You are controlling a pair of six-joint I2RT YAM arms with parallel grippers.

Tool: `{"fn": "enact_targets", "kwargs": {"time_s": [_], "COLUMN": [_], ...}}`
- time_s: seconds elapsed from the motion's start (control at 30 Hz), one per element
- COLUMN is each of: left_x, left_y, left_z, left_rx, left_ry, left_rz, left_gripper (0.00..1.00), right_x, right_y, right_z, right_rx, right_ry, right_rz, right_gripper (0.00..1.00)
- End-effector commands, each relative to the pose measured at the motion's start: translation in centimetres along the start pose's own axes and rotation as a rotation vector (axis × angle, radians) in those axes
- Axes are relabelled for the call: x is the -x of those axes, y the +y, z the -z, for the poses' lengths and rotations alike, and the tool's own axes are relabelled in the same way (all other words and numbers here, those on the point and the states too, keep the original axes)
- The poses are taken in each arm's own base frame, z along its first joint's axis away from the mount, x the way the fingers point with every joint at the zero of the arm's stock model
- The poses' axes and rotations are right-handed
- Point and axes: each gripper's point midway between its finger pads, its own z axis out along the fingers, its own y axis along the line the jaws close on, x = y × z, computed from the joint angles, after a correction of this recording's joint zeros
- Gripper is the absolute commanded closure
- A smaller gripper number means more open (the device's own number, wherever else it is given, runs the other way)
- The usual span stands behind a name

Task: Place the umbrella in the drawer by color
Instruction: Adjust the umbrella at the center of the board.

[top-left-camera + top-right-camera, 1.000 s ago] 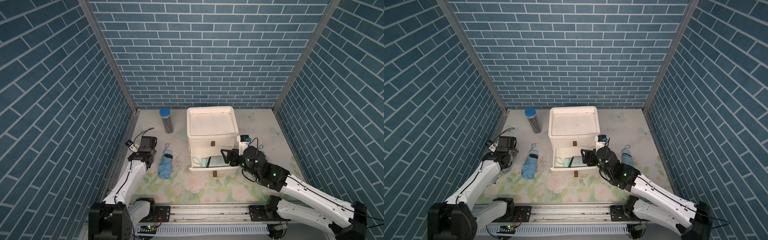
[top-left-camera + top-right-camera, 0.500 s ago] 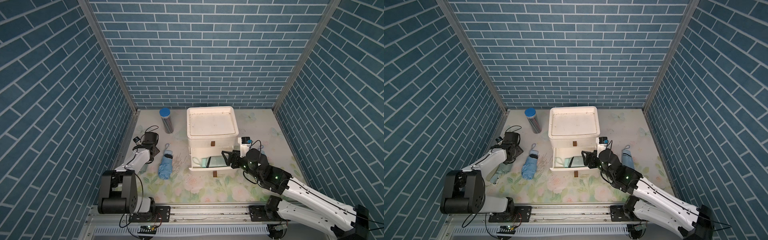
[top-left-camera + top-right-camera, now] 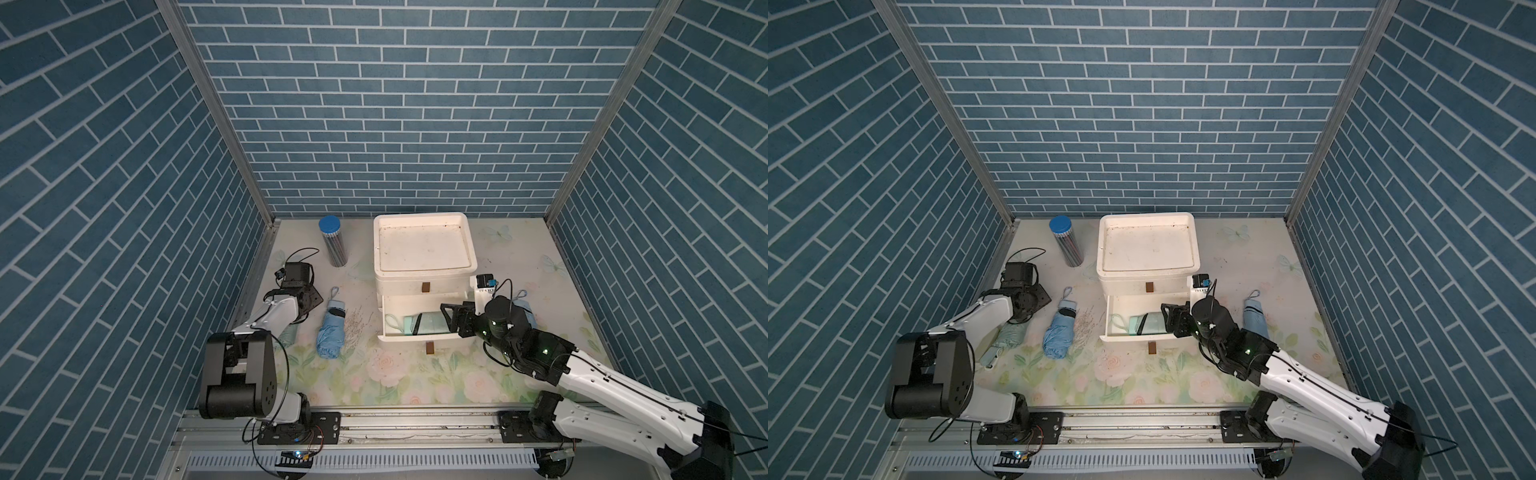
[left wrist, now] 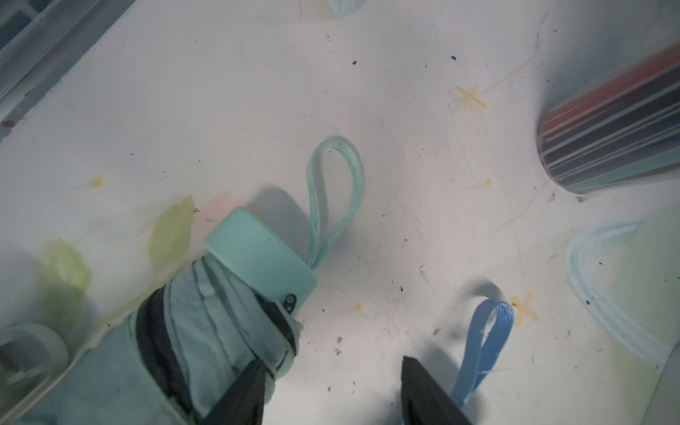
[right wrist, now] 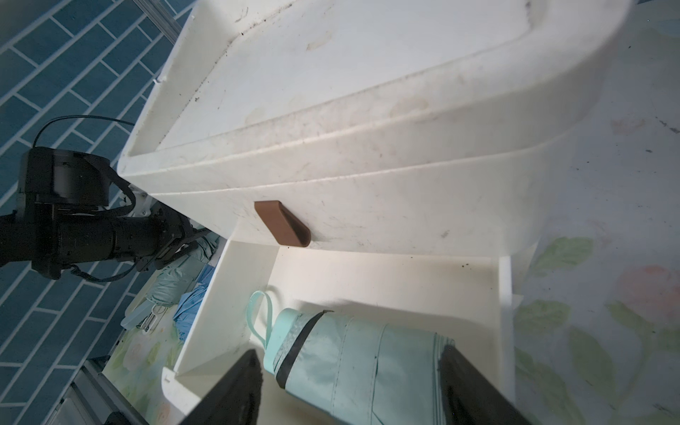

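Observation:
A white cabinet (image 3: 424, 249) stands mid-table with its lower drawer (image 3: 415, 334) pulled out. A mint umbrella (image 5: 368, 360) lies inside the drawer. My right gripper (image 5: 353, 390) is open, one finger off each end of that umbrella, with a gap at the handle side. A second mint umbrella (image 4: 220, 323) lies on the table at the left. My left gripper (image 4: 331, 393) is open over it: one finger overlaps its canopy edge, and bare table shows between the fingers. A blue umbrella (image 3: 331, 336) lies beside it. Another blue umbrella (image 3: 1254, 316) lies right of the cabinet.
A striped cylinder with a blue lid (image 3: 332, 245) stands at the back left, close to the left wrist. The metal wall rail (image 3: 253, 266) runs just left of the left arm. The upper drawer's brown handle (image 5: 283, 224) sticks out above the open drawer.
The left arm has refolded, its shoulder links now raised by the front rail, and its jaws have narrowed a little. The right gripper has stayed over the drawer.

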Motion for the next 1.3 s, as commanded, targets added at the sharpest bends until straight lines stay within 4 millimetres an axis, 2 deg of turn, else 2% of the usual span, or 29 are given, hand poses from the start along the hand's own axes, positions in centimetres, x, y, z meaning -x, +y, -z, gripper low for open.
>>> {"fn": "enact_targets", "kwargs": {"time_s": [0.0, 0.1, 0.23, 0.3, 0.53, 0.83, 1.0, 1.07, 1.13, 1.27], "left_x": [1.0, 2.1, 2.2, 1.4, -1.7, -2.5, -3.8, -4.0, -3.8, -3.1], "left_y": [1.0, 2.5, 4.4, 5.2, 6.0, 4.3, 2.7, 1.6, 1.4, 2.7], "left_z": [1.3, 2.5, 2.5, 1.8, -1.2, -2.7, -3.4, -3.2, -2.8, -1.4], "left_rx": [0.06, 0.121, 0.177, 0.2, 0.211, 0.13, 0.021, -0.036, -0.046, 0.014], "left_ry": [-0.027, -0.076, -0.074, -0.04, 0.112, 0.179, 0.225, 0.233, 0.229, 0.182], "left_rz": [-0.019, 0.008, 0.04, 0.045, 0.032, -0.019, -0.005, 0.006, 0.02, 0.032], "left_gripper": [0.33, 0.28, 0.29, 0.3, 0.35, 0.51, 0.6, 0.6, 0.56, 0.45], "right_x": [1.0, 1.0, 1.5, 1.9, 2.8, 3.2, 3.1, 3.1, 2.9, 2.5], "right_y": [0.9, 0.9, 1.2, 1.3, 1.6, 1.4, 1.5, 1.5, 1.4, 1.1], "right_z": [0.1, 0.2, 0.7, 1.0, 1.9, 1.5, 1.0, 0.9, 0.8, 0.7], "right_rx": [0.024, 0.025, 0.027, 0.03, 0.027, 0.01, 0.004, 0.002, -0.001, -0.007], "right_ry": [-0.022, -0.021, -0.026, -0.03, -0.041, -0.061, -0.051, -0.049, -0.043, -0.039], "right_rz": [0.023, 0.017, 0.013, 0.011, -0.001, -0.02, -0.028, -0.031, -0.031, -0.036], "right_gripper": [0.23, 0.23, 0.23, 0.23, 0.24, 0.23, 0.24, 0.24, 0.24, 0.24]}}
